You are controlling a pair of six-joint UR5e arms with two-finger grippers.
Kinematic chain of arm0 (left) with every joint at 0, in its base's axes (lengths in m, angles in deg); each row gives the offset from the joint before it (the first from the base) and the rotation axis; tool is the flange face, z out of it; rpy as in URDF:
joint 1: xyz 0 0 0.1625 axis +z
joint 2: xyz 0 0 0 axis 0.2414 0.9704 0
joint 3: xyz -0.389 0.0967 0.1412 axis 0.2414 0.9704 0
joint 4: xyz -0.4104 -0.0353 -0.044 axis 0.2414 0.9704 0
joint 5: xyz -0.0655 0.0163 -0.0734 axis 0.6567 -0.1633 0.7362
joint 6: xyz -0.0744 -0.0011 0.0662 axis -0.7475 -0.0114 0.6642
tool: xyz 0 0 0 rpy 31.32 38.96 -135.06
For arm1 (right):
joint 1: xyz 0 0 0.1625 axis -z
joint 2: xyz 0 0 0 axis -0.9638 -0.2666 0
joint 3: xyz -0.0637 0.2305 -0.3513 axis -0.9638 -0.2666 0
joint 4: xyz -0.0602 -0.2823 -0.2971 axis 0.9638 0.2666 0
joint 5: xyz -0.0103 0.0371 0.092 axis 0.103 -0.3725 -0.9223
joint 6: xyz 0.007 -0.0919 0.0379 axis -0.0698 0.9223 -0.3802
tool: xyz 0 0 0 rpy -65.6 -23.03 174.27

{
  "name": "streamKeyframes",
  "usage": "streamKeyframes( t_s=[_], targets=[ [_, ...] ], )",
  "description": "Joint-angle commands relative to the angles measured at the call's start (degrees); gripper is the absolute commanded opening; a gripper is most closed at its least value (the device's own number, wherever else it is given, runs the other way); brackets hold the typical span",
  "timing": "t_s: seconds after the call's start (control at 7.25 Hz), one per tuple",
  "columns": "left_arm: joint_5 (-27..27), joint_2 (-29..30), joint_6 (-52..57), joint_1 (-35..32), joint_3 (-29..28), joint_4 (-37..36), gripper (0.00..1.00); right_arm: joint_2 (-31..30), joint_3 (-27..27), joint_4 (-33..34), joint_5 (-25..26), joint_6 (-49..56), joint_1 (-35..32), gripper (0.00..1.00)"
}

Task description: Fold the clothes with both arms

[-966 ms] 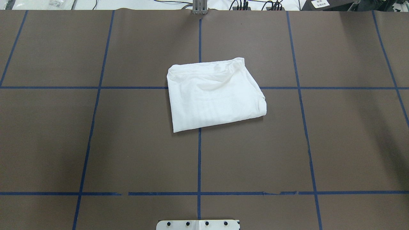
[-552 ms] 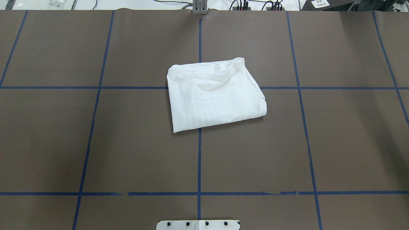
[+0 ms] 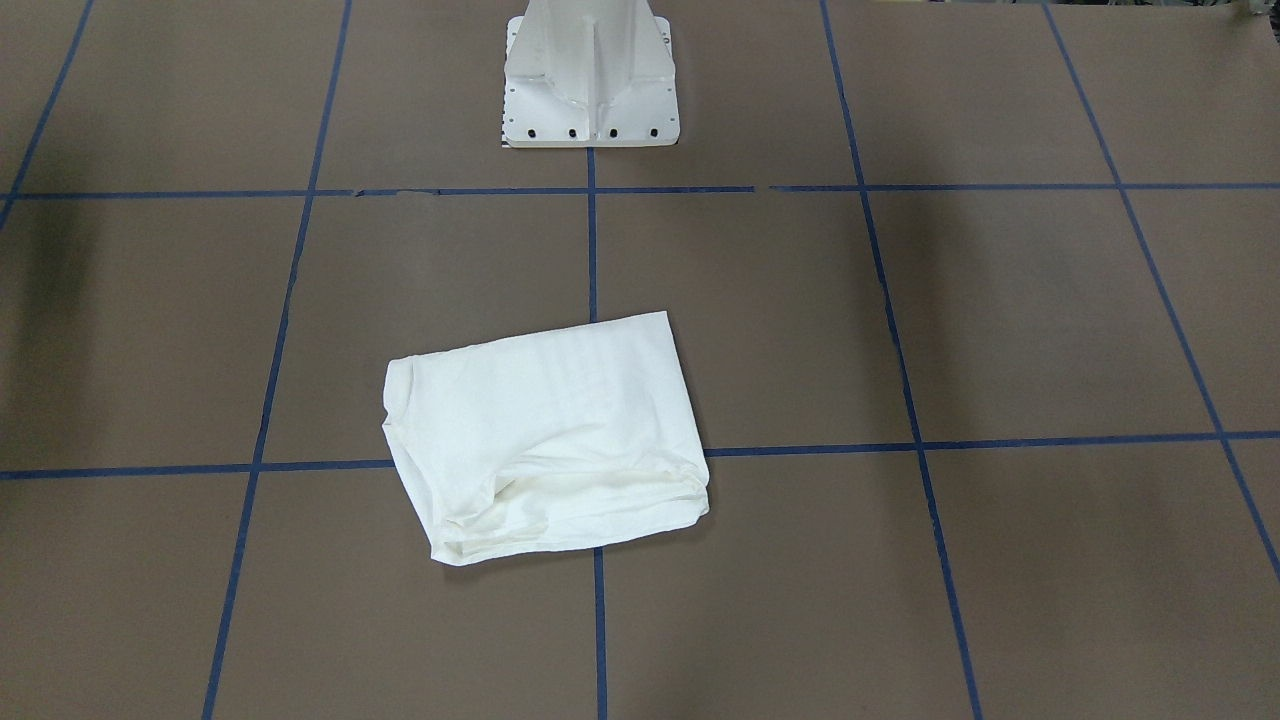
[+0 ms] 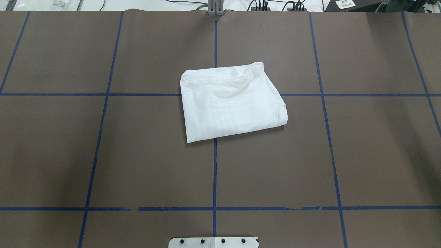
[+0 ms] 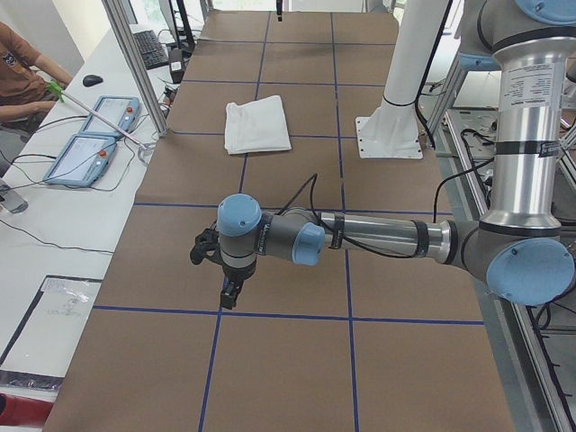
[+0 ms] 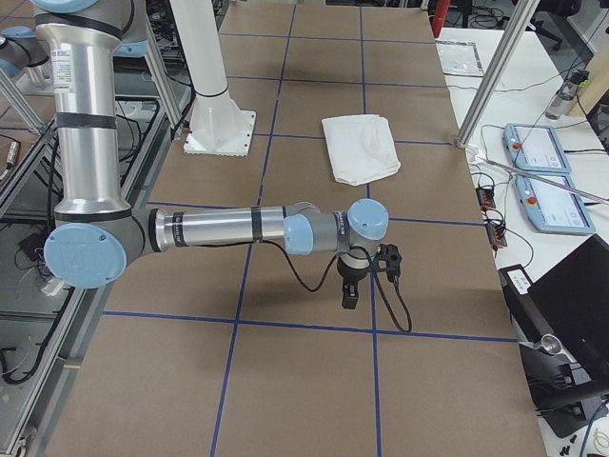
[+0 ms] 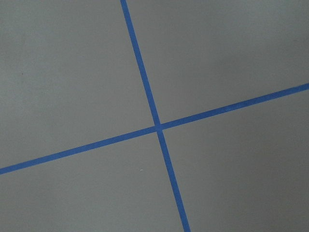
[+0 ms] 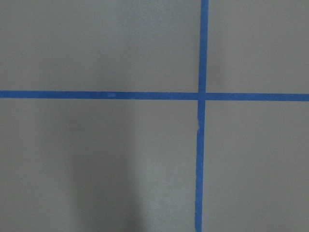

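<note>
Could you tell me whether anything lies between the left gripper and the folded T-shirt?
Nothing visible does: between the left gripper and the T-shirt lies only bare table crossed by blue tape lines.

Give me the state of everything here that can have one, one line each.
White cotton T-shirt: folded into a compact rectangle, flat on the brown table, touched by neither hand.
Left arm's black two-finger hand: pointing down, away from the shirt; open or shut cannot be told.
Right arm's black two-finger hand: likewise away from the shirt; cannot tell.
</note>
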Motion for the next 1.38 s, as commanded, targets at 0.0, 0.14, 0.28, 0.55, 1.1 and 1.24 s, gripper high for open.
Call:
streamKeyframes(
  t_s=[0.0,0.14,0.28,0.55,1.1,1.24],
  targets=[
    [0.0,-0.1,0.8,-0.2,-0.3,0.2,1.0,-0.4,0.6,0.0,-1.1,0.1,-1.6,1.0],
    [0.3,0.0,0.5,-0.2,-0.3,0.2,1.0,-0.1,0.5,0.1,-1.5,0.1,-1.9,1.0],
    [0.3,0.0,0.5,-0.3,-0.3,0.3,1.0,-0.1,0.8,0.0,-1.5,0.1,-1.9,1.0],
    [0.3,0.1,0.5,-0.4,0.2,0.4,1.0,-0.1,0.9,0.0,-1.4,0.2,-1.9,1.0],
    [0.3,1.2,0.3,-0.5,0.4,0.1,1.0,-0.1,0.9,-0.4,-1.5,0.1,-1.9,1.0],
    [0.4,1.0,0.4,-0.5,0.6,0.2,1.0,-0.1,0.8,-0.4,-1.5,0.1,-1.9,1.0]
  ],
)
